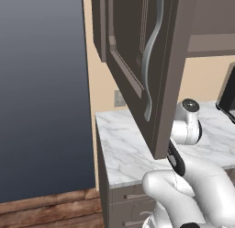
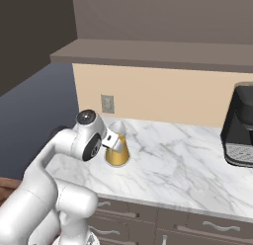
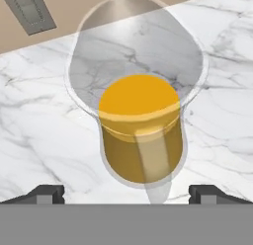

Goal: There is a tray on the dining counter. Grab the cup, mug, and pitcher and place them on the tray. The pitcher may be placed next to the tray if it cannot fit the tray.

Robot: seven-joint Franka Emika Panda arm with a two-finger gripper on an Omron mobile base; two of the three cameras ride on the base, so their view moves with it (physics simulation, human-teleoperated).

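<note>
While the jaws gape wide (nothing gripped), the pitcher (image 3: 141, 135) stands between them.

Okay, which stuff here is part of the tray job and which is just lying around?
Part of the job:
- pitcher, on the marble worktop
- hand, open, close to it

Just there:
- coffee machine
- wall socket
- open cabinet door

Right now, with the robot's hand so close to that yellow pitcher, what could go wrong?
1. The pitcher is cone-shaped with a narrow neck, so the open jaws of the gripper might slip upward when they squeeze.
2. A nudge before the jaws close could tip or slide it across the marble worktop.
3. The open cabinet door hangs beside the arm, so lifting the pitcher might bump it.
</note>
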